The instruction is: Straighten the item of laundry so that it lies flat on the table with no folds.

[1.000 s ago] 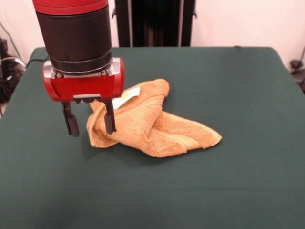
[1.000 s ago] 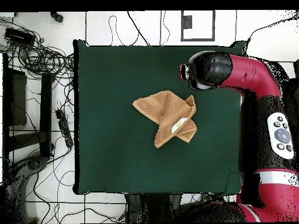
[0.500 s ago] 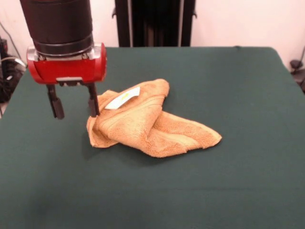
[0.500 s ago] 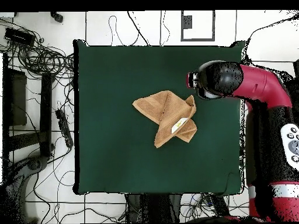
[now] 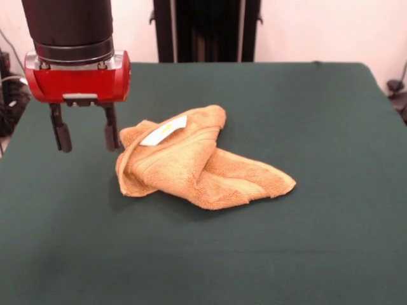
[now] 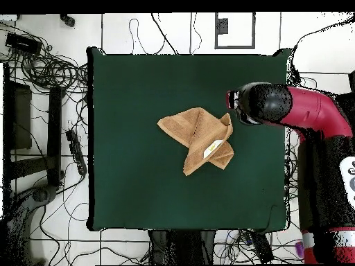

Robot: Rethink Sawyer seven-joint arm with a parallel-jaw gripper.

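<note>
Item one, the towel (image 5: 197,165): orange-tan terry, which we record as crumpled and folded over on itself, lying near the middle of the table (image 5: 305,114). In the front view one folded corner tapers to a point toward the right, while the bulkier, rounded mass sits at the left. A small white label (image 5: 163,131) lies face up on the upper fold. From overhead we note the towel (image 6: 201,138) as an irregular, roughly triangular heap, the label (image 6: 213,147) showing on the part toward the arm.

Item two, the table: dark green cloth cover, far larger than the towel, which rests on it alone.

Item three, the gripper (image 5: 86,135): red housing below a black cylindrical wrist, two dark fingers (image 5: 61,130) hanging well apart with nothing between them. We place it just beside the towel's left, bulky end in the front view, raised off the cloth and not touching the towel. Overhead, the arm (image 6: 305,114) reaches in from the right.
</note>
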